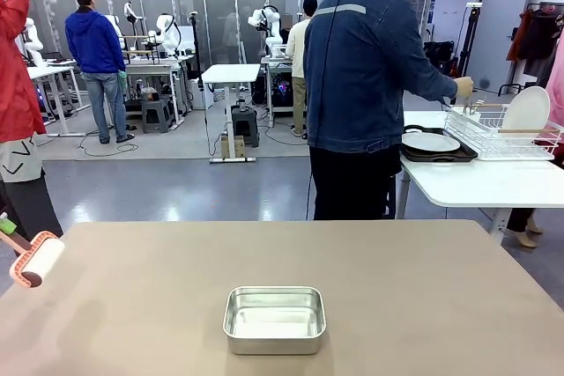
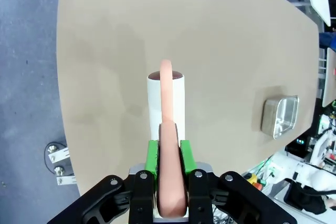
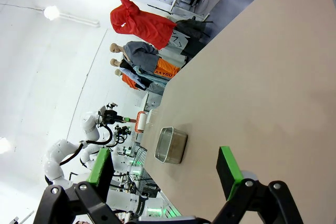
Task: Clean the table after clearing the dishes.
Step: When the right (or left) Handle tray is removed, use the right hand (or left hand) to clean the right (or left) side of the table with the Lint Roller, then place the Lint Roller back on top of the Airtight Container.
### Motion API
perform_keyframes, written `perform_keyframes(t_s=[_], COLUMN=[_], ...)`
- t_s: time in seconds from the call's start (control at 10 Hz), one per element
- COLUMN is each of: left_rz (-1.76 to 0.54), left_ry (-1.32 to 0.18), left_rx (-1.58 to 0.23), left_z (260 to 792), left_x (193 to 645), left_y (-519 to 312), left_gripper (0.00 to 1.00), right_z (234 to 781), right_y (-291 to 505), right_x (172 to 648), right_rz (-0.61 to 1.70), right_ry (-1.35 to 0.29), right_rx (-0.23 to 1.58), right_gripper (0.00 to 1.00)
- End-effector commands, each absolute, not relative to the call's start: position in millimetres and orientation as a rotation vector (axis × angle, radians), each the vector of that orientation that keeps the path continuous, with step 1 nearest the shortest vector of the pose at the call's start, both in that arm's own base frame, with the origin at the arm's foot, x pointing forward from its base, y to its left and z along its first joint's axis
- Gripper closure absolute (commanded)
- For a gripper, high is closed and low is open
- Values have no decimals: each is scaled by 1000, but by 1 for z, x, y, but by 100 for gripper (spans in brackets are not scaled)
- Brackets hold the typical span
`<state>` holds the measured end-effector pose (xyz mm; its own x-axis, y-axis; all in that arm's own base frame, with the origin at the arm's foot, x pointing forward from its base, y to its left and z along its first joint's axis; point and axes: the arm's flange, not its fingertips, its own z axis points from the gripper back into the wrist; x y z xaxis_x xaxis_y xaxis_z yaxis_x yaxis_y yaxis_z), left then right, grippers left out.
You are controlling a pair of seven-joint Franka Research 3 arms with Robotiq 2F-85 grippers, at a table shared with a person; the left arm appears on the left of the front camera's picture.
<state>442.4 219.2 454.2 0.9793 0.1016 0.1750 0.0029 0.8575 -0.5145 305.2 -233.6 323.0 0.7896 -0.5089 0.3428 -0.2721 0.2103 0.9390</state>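
**Fingers clamped on a lint roller, dishes off to the side**

Fingers of my left gripper [image 2: 170, 166] were closed on the pink handle of a lint roller [image 2: 166, 95], held over the taupe surface [image 1: 397, 288]. My right gripper [image 3: 163, 174] stood with its fingers spread wide, holding nothing. A steel pan [image 1: 274, 319] sat on the surface. White plates [image 1: 430, 141] lay on a white side table [image 1: 485, 182], beside a person [image 1: 370, 85].

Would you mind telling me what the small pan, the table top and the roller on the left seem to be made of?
Pan: probably stainless steel, brushed, with soft reflections. Table: matte taupe laminate or similar, no glare. Roller: white drum, likely paper or adhesive sheet, on a smooth pink plastic-looking handle, gripped by the left tool.
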Motion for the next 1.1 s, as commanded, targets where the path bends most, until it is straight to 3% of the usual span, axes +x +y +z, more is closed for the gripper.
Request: perform_keyframes(t_s=[0.0, 0.6, 1.0], left_rz=[35, 47, -637], left_ry=[-222, -209, -391], left_rx=[-542, -533, -102], left_z=[462, 460, 596], left_x=[445, 445, 422], left_y=[221, 219, 66], left_gripper=[79, 79, 79], right_z=[325, 325, 325], right_y=[-233, -233, -233], right_x=[304, 304, 304], right_rz=[-185, -185, -185], right_ry=[-713, -713, -713], right_rx=[1390, 1390, 1390], right_gripper=[0, 0, 0])
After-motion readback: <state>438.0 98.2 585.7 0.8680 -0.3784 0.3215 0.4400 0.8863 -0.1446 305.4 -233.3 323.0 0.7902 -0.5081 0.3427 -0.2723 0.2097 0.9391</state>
